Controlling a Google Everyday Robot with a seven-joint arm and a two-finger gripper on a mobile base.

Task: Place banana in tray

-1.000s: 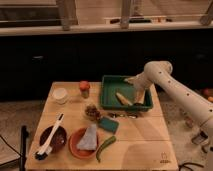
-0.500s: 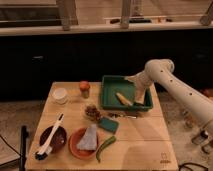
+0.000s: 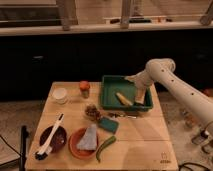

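Camera view: banana lying inside green tray on bench; end effector over tray's right side, just beside banana; grip state cannot be told.

My tabletop is of light wood. At its far right side lies the green tray, and my pincer hangs over the right part of this tray. Left of the tray stand a small jar with an orange lid and a white cup. In the middle are a brown lump and a teal block. At the near side lie a dark bowl, an orange plate and a green chili.
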